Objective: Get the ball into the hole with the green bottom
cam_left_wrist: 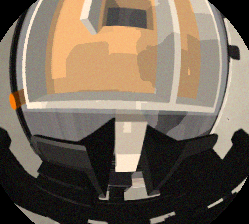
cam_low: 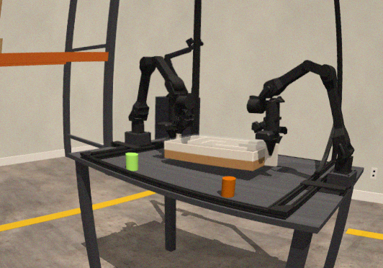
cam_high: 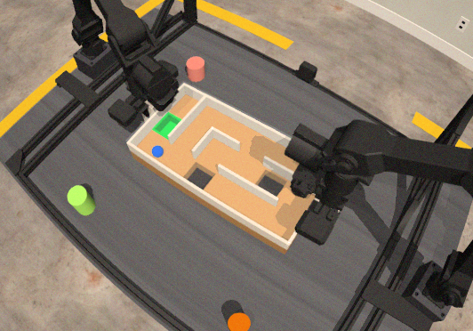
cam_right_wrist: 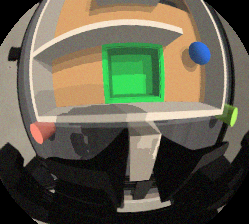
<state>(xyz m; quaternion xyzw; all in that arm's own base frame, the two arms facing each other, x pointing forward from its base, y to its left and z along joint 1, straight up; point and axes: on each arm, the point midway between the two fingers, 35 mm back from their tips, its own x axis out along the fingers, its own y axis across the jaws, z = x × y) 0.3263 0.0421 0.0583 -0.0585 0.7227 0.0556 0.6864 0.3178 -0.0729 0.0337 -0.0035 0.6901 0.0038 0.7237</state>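
The maze board (cam_high: 213, 203) (cam_low: 216, 155) (cam_left_wrist: 84, 106) (cam_right_wrist: 134, 116) has white walls and a tan floor. The blue ball (cam_high: 157, 151) (cam_right_wrist: 199, 52) lies on the floor near the board's corner, close beside the green-bottomed hole (cam_high: 166, 125) (cam_right_wrist: 134, 75) but outside it. Two black holes (cam_high: 199, 177) (cam_high: 270, 185) lie farther along; one also shows in the left wrist view (cam_left_wrist: 126, 17). My right gripper (cam_high: 148, 109) (cam_low: 180, 134) (cam_right_wrist: 136, 131) is shut on the white handle at the green-hole end. My left gripper (cam_high: 317, 209) (cam_low: 270, 148) (cam_left_wrist: 124, 121) is shut on the white handle at the opposite end.
A pink cylinder (cam_high: 195, 68) (cam_right_wrist: 42, 131) stands behind the board near the right arm. A lime cylinder (cam_high: 81, 199) (cam_low: 132, 161) (cam_right_wrist: 228, 115) and an orange cylinder (cam_high: 238, 321) (cam_low: 228, 186) (cam_left_wrist: 15, 100) stand towards the table's front edge. Black frame rails run along the table's edges.
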